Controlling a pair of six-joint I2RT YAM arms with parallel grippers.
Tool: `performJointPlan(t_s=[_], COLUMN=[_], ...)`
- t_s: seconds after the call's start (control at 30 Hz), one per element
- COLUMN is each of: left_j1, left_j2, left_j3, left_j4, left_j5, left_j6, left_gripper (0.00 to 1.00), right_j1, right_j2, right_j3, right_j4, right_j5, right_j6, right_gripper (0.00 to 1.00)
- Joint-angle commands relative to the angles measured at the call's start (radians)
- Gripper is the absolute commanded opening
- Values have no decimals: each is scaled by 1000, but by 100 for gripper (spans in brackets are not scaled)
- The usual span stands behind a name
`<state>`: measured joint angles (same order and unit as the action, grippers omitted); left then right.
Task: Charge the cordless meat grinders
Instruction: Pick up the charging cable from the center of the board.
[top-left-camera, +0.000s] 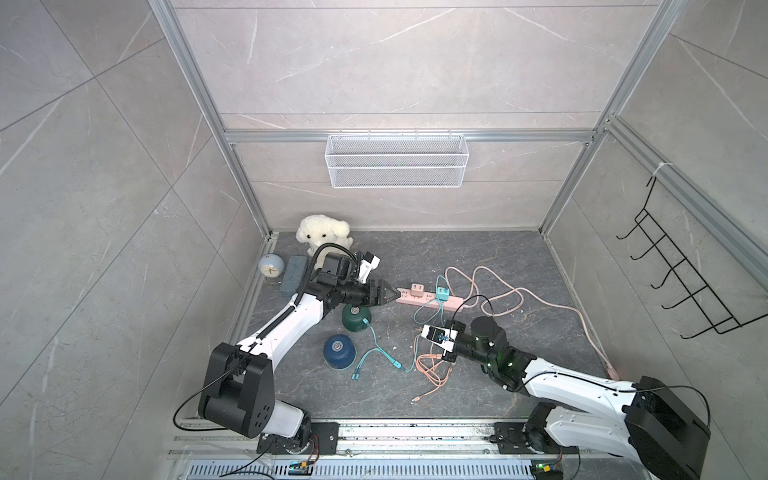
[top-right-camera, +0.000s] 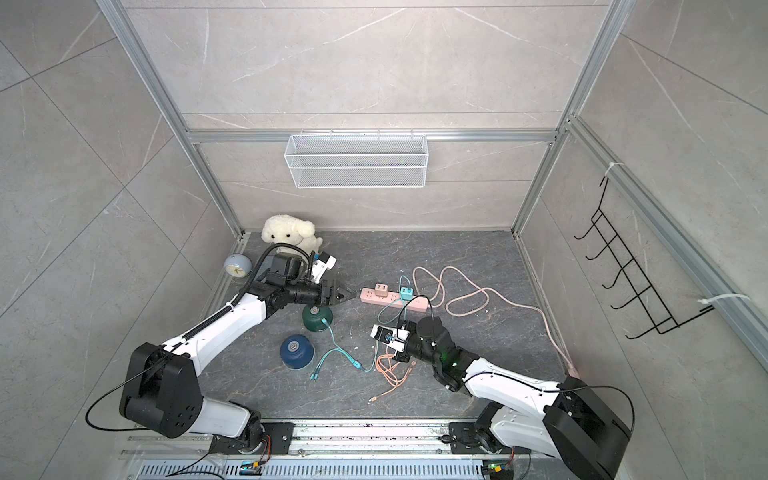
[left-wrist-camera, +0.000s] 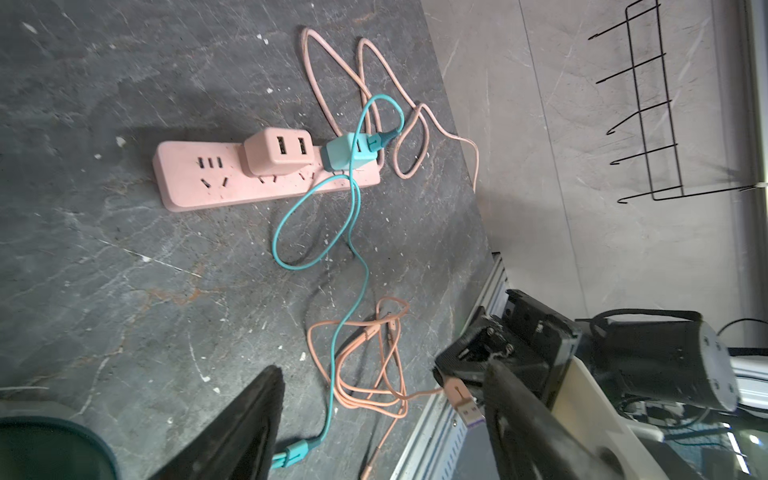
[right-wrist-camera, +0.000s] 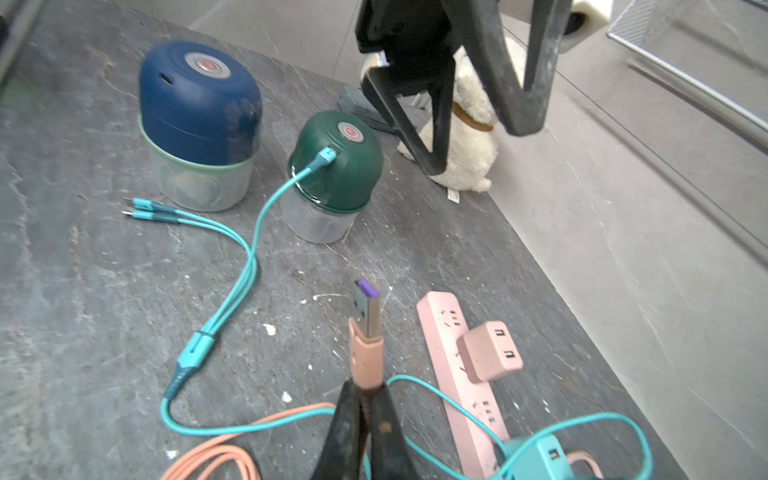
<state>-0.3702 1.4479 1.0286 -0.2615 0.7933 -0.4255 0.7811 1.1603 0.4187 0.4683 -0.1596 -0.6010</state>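
Charging underway: the left tool (top-left-camera: 390, 294), jaws spread around nothing, hangs just above the dark green grinder (top-left-camera: 354, 322) at the bench's (top-left-camera: 498, 266) centre-left, its tips close to the pink power strip (top-left-camera: 419, 302). A teal cable (right-wrist-camera: 195, 351) is plugged into that grinder. The dark blue grinder (top-left-camera: 338, 351) stands nearer, slightly left. The right tool (right-wrist-camera: 368, 390) is clenched on a pink USB plug (right-wrist-camera: 365, 332).

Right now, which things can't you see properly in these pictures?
Green meat grinder: left wrist view, cut off at the picture's corner.
Plush dog: right wrist view, head behind the left gripper.
Pale blue clock: both top views, hands too small to read.
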Motion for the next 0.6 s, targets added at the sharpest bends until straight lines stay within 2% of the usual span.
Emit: performJointPlan(t_s=[0.0, 0.13, 0.23, 0.4, 0.57], left_j1=[1, -33, -55, -69, -75], left_j2=[-11, 10, 20, 41, 43], left_j3=[-13, -36, -47, -76, -73], left_j4=[26, 106, 131, 213, 223], left_j5=[88, 154, 177, 242, 264], left_j6=[-72, -185, -241, -348, -393], left_gripper=[76, 74, 71, 63, 57], right_j1=[13, 15, 15, 16, 16], right_j2=[17, 49, 94, 235, 320], right_j3=[41, 5, -38, -63, -47], right_j4=[23, 182, 398, 690, 775], right_j5=[100, 81, 59, 54, 64], right_j6=[-78, -175, -214, -264, -254], right_gripper=[6, 5, 4, 2, 3])
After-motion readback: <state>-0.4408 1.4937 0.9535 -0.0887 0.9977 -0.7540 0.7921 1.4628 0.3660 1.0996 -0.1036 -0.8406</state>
